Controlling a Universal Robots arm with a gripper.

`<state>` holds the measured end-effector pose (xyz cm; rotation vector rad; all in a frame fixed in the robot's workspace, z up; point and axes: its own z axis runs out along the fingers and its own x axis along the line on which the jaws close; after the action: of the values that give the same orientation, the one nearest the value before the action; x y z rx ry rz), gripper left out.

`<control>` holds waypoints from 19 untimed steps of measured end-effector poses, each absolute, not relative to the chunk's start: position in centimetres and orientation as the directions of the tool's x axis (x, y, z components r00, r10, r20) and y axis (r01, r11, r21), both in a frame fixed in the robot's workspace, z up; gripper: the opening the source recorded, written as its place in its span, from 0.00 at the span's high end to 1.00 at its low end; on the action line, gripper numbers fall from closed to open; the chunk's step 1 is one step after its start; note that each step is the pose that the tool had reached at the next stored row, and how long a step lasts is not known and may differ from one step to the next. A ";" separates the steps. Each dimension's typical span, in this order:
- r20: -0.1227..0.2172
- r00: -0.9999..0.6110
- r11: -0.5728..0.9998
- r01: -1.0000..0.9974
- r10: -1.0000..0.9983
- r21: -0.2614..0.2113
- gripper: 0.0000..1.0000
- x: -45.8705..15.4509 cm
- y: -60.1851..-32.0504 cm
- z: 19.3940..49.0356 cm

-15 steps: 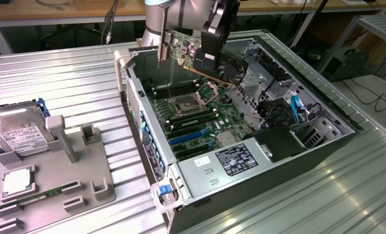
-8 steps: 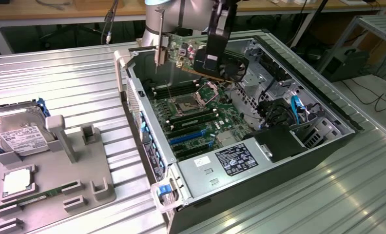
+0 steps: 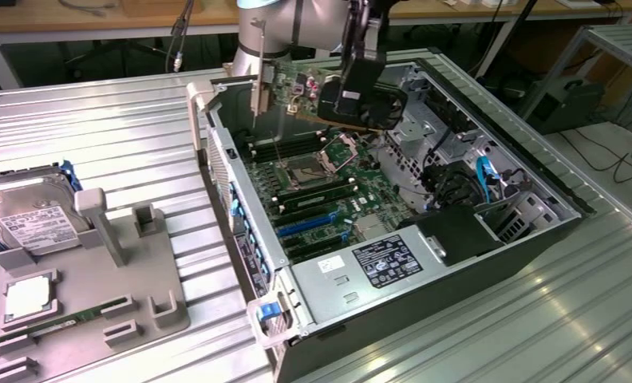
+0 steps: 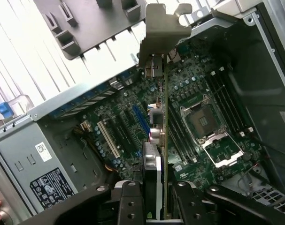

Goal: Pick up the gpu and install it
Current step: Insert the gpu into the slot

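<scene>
The gpu (image 3: 294,89) hangs on edge above the open computer case (image 3: 529,179), its silver end bracket (image 3: 261,92) pointing to the exterior view's left. My gripper (image 3: 343,100) is shut on the card's other end. In the wrist view the gpu (image 4: 164,136) shows edge-on, green board beside black cooler, with its bracket (image 4: 163,26) at the far end. My gripper (image 4: 156,206) clamps it from both sides, one black finger (image 4: 129,201) against each face. Below the card lies the motherboard (image 4: 198,93) with its expansion slots (image 4: 133,119); the card is clear of them.
A grey holder tray (image 3: 135,279) at the exterior view's left carries a silver hard drive (image 3: 34,225) and a narrow green memory stick (image 3: 71,323). Inside the case are the CPU socket (image 3: 307,171), a power supply (image 3: 385,259) and cables (image 3: 475,179). The case stands on a ribbed metal table (image 3: 103,112).
</scene>
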<state>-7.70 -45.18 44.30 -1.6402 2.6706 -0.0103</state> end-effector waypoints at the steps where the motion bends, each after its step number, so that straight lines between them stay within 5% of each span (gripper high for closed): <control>1: -0.003 -0.429 0.429 -0.903 -0.903 -0.010 0.72 -7.7 -45.2 44.3; 19: -0.017 -0.210 0.211 -0.976 -0.978 -0.056 0.72 -7.7 -45.2 44.0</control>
<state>-7.70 -45.18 44.05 -1.9432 2.4061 -0.0511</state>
